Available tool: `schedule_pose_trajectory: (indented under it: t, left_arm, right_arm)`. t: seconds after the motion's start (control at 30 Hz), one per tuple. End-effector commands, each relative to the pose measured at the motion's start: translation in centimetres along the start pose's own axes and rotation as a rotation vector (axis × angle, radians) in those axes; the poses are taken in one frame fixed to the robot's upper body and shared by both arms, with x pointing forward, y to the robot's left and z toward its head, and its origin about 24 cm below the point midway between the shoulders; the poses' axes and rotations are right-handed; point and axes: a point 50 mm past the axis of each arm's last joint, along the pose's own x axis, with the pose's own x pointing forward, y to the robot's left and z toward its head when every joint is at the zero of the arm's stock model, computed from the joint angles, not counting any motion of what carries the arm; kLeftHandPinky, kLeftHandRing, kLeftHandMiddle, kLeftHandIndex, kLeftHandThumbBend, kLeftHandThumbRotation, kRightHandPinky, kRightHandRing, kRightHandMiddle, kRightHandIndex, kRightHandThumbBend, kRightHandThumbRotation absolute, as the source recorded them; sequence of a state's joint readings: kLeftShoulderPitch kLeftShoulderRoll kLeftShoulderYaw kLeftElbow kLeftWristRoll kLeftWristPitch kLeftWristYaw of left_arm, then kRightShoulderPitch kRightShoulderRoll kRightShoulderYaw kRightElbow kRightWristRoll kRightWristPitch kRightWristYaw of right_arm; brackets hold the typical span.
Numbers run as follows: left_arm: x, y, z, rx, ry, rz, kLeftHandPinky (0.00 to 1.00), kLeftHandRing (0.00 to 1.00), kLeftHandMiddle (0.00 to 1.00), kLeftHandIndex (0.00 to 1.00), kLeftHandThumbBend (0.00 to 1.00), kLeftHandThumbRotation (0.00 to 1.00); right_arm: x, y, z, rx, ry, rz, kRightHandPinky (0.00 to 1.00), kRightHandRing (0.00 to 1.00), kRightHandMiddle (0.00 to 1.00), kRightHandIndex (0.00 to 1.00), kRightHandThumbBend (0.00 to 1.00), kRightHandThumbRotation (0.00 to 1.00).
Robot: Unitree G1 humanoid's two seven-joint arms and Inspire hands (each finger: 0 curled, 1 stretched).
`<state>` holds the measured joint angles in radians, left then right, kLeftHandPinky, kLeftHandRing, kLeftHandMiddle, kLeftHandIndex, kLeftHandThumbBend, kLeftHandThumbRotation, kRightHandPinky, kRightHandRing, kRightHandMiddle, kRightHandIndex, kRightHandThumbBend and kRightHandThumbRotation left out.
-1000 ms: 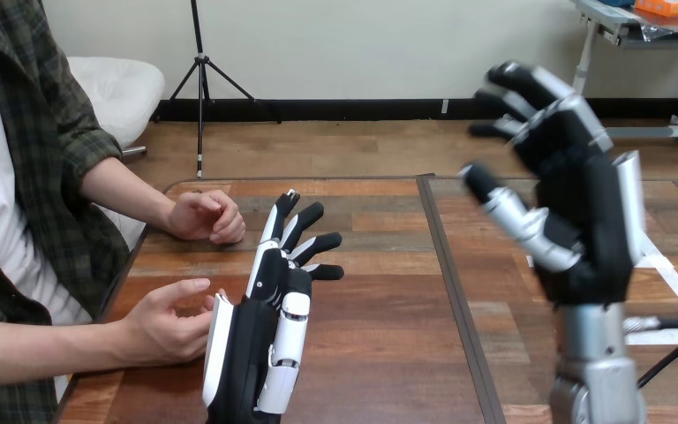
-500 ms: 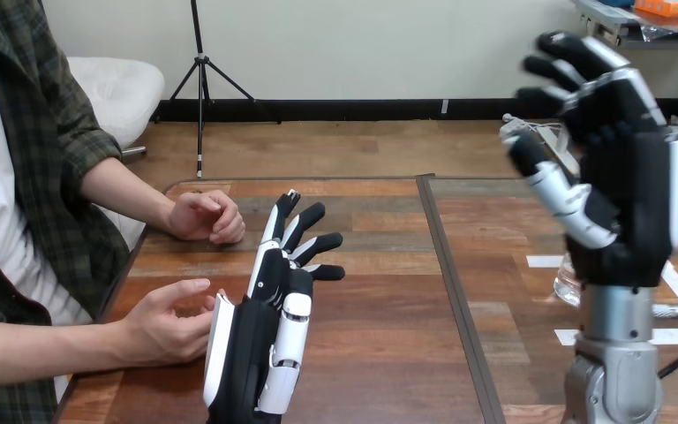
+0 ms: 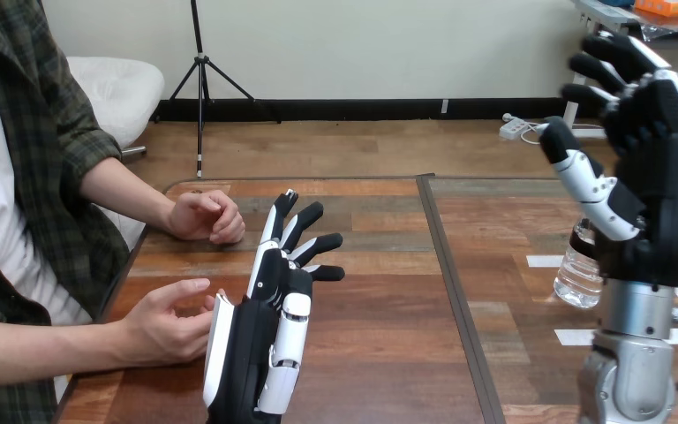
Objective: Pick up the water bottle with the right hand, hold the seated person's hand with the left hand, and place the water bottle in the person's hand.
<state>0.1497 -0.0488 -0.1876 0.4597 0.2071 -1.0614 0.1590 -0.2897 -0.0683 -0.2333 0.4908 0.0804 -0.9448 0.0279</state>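
The wooden table [image 3: 380, 353] is split by a dark seam [image 3: 446, 265] that runs from its far edge to its near edge. On the right half a clear bottle [image 3: 576, 274] stands upright among white tape strips [image 3: 543, 261] stuck flat to the wood. On the left half the person's far hand [image 3: 205, 216] rests as a loose fist near the far corner. The person's near hand [image 3: 163, 322] lies at the left edge, fingers half curled, just beside the left hand [image 3: 269, 309].

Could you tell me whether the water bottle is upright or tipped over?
Upright: the water bottle stands base down on the table, partly behind the right hand.
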Motion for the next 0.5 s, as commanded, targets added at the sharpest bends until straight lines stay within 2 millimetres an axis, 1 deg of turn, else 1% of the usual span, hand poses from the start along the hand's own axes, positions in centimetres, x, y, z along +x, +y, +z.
schedule_pose_trajectory:
  t: [0.0,0.23,0.47]
  left_arm:
    - [1.3,-1.0,0.4,-0.037,-0.051,0.01,0.66,0.8,0.9,0.97,0.16,1.0]
    - [1.2,-1.1,0.3,-0.033,-0.052,0.011,0.65,0.79,0.89,0.97,0.16,1.0]
    - [1.3,-1.1,0.3,-0.032,-0.052,0.012,0.64,0.78,0.89,0.97,0.16,1.0]
  right_arm:
    - [3.0,-0.2,0.8,-0.042,-0.079,-0.018,0.68,0.77,0.78,0.73,0.74,0.25]
    - [3.5,-1.0,0.6,-0.105,-0.061,-0.05,0.71,0.79,0.79,0.74,0.72,0.24]
    - [3.9,-1.6,0.3,-0.123,-0.037,-0.072,0.76,0.82,0.81,0.75,0.7,0.19]
